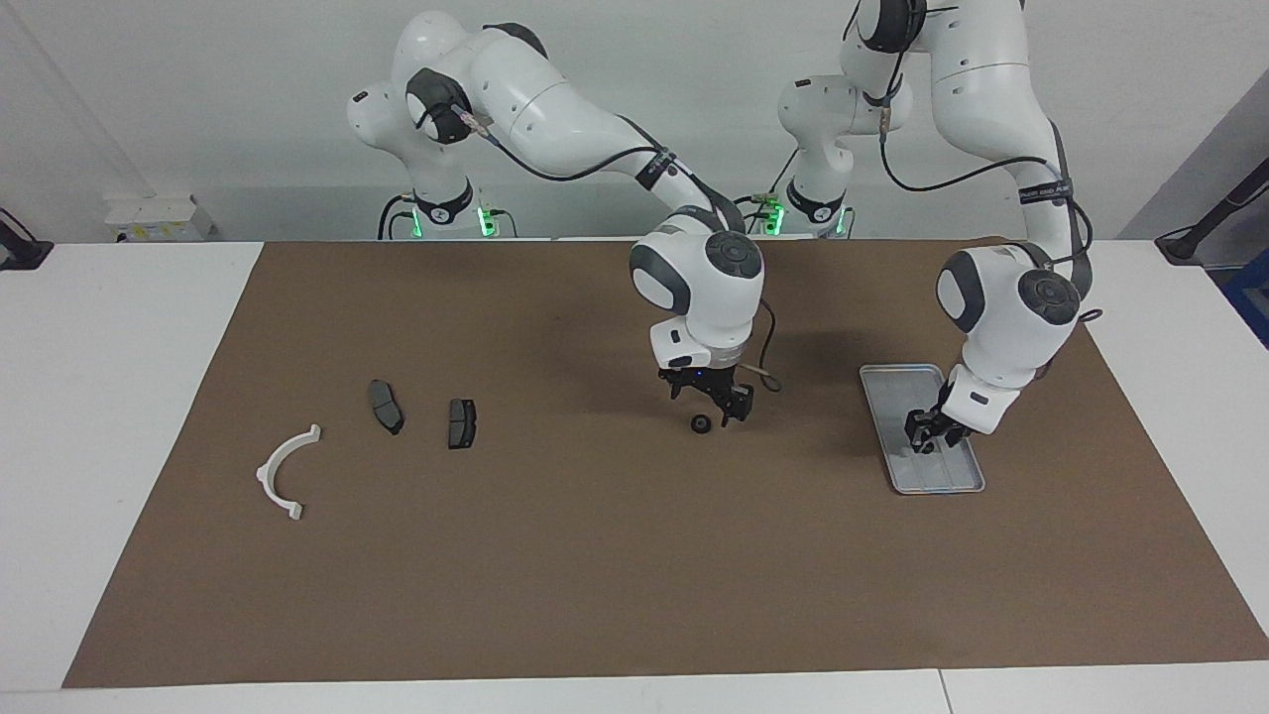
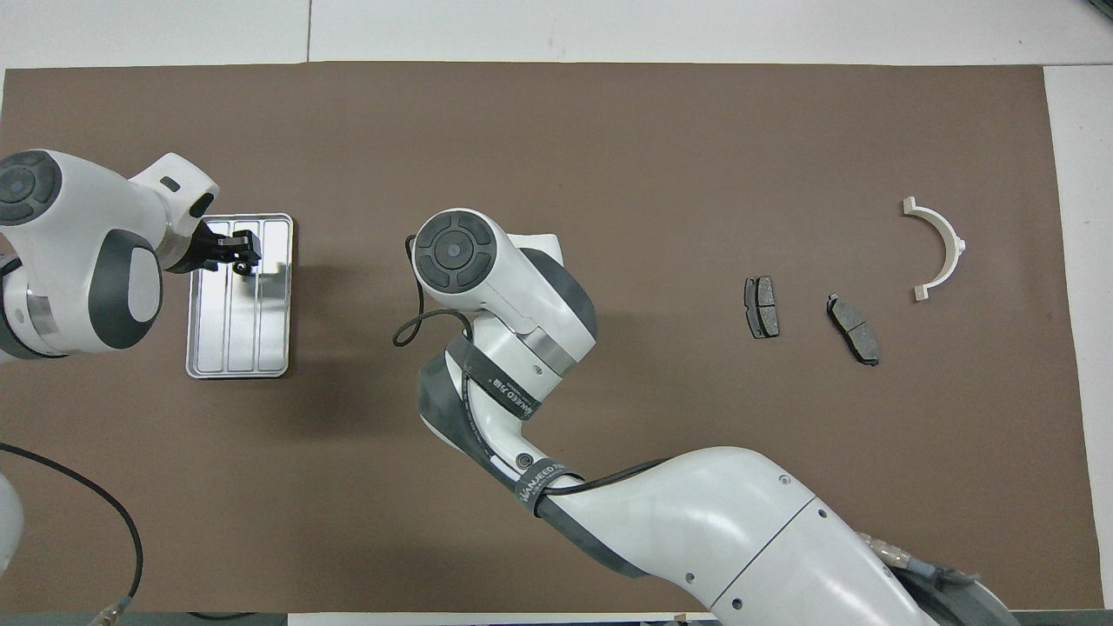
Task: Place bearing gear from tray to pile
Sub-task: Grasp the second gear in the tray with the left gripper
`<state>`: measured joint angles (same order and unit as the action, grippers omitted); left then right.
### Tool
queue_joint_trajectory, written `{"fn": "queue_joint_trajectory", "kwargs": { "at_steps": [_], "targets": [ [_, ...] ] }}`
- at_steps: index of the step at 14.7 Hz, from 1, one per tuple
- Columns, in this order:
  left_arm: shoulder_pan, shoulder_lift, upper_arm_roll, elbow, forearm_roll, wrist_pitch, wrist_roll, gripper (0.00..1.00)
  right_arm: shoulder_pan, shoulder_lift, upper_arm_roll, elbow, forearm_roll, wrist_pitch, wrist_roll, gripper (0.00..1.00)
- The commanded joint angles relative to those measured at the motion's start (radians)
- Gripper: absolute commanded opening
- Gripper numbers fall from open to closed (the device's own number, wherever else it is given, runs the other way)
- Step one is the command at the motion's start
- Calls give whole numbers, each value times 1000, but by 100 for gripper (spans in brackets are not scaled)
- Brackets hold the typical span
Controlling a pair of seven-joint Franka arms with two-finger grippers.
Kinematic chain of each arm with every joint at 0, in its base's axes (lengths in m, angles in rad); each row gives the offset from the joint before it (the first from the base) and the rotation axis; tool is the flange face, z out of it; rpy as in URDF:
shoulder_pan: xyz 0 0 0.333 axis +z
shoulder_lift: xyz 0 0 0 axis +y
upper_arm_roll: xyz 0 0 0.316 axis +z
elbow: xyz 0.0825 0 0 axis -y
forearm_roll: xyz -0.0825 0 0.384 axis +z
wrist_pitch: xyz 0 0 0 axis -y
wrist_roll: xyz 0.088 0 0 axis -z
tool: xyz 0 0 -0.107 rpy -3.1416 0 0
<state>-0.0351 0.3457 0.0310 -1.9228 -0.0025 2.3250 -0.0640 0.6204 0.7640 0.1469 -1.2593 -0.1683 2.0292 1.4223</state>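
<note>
A: The left gripper (image 1: 925, 437) is sitting low in the tray (image 1: 882, 382), hiding the bearing gear there. Whether it is gripping cannot be told.
B: Risk: an off-centre pinch is popping the gear out or dragging the tray.
A: The right gripper (image 1: 722, 407), open, is hanging beside a second gear (image 1: 701, 424), between the tray and the pile (image 1: 461, 423).
B: A nudge could send it rolling.

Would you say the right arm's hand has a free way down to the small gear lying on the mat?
Probably yes: the right hand hangs low beside the gear, with only bare mat around it.
</note>
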Motion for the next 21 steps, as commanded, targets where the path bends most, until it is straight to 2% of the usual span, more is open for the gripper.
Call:
{"fn": "queue_joint_trajectory", "kwargs": {
  "at_steps": [1,8,15,20,21],
  "targets": [
    [11,7,-8,-13,13,31,12,57,-5,20,3,23,-8,-6,-32,100],
    [15,3,-8,-45,13,37,13,49,12,49,8,6,-10,36,-31,100],
    [15,3,-8,-51,13,46,13,48,-7,55,7,6,-14,48,-34,96],
    [15,6,-8,-51,13,56,13,39,-5,57,8,6,-3,74,-31,88],
    [15,6,-8,-51,13,56,13,34,-7,57,8,6,-5,74,-31,87]
  ]
}}
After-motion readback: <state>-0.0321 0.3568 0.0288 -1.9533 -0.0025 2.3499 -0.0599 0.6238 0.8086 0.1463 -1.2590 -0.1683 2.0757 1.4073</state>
